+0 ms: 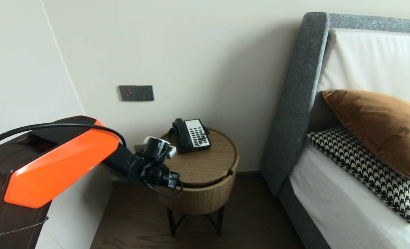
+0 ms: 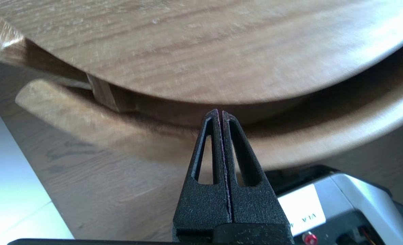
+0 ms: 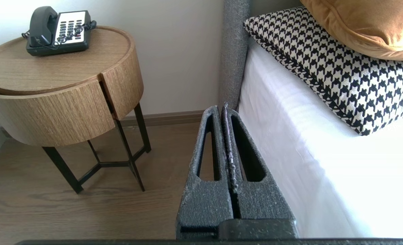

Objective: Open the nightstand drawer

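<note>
Nearest, the left gripper (image 2: pixel 220 113), pressed together, sits at the 8 o'clock rim of one round, wood-grained counter (image 1: pixel 208 162) standing at the bed's (image 1: pixel 329 200) 9 o'clock. One black telephone (image 1: pixel 191 135) rests at its 12 o'clock; the right gripper (image 3: pixel 221 109), likewise together, hangs apart.

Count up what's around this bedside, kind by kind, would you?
Round wooden bedside table: 1
Black corded telephone with white keypad: 1
Brown velvet cushion and black-and-white houndstooth cushion: 2
Grey upholstered bed: 1
Grey wall switch panel: 1
Black robot tools, left tool and right tool: 2
Total: 8
</note>
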`<state>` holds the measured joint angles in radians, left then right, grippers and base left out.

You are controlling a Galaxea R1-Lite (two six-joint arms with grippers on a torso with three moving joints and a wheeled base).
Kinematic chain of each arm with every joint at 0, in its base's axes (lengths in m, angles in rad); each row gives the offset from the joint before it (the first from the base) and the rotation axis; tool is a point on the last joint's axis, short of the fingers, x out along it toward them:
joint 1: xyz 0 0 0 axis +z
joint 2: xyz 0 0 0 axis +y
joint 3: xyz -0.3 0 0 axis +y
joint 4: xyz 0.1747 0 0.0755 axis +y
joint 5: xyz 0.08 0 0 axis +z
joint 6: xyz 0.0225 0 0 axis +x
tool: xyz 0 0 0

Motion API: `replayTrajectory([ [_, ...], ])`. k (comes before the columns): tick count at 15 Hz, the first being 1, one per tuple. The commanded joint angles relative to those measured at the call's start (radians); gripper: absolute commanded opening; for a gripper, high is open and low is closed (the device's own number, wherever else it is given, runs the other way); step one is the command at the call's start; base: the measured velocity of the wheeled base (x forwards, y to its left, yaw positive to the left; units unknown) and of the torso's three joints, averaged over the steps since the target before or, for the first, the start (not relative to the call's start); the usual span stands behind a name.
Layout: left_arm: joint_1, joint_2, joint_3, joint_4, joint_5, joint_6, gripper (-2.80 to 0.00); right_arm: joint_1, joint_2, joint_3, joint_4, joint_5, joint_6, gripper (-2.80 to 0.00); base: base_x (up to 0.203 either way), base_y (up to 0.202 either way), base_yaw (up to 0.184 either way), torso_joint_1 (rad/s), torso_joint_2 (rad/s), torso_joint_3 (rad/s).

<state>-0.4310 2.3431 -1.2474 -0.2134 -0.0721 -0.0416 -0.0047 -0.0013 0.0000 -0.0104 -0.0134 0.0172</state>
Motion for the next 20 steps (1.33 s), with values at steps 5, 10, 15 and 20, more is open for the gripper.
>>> replayTrajectory([
  [5, 0.002, 0.015, 0.039, -0.001, -0.001, -0.001, -2.80, 0.000, -0.008, 0.005, 0.000, 0.000, 0.000, -2.80, 0.000, 0.000, 0.000, 0.000, 0.00, 0.000],
  [10, -0.036, -0.031, 0.141, -0.008, -0.003, -0.003, -2.80, 0.000, -0.008, 0.005, 0.000, 0.000, 0.000, -2.80, 0.000, 0.000, 0.000, 0.000, 0.00, 0.000],
  [15, -0.069, -0.091, 0.279, -0.070, -0.005, -0.003, -2.80, 0.000, -0.008, 0.005, 0.000, 0.000, 0.000, -2.80, 0.000, 0.000, 0.000, 0.000, 0.00, 0.000],
  [20, -0.128, -0.151, 0.412, -0.111, -0.006, -0.003, -2.80, 0.000, -0.008, 0.005, 0.000, 0.000, 0.000, -2.80, 0.000, 0.000, 0.000, 0.000, 0.00, 0.000],
])
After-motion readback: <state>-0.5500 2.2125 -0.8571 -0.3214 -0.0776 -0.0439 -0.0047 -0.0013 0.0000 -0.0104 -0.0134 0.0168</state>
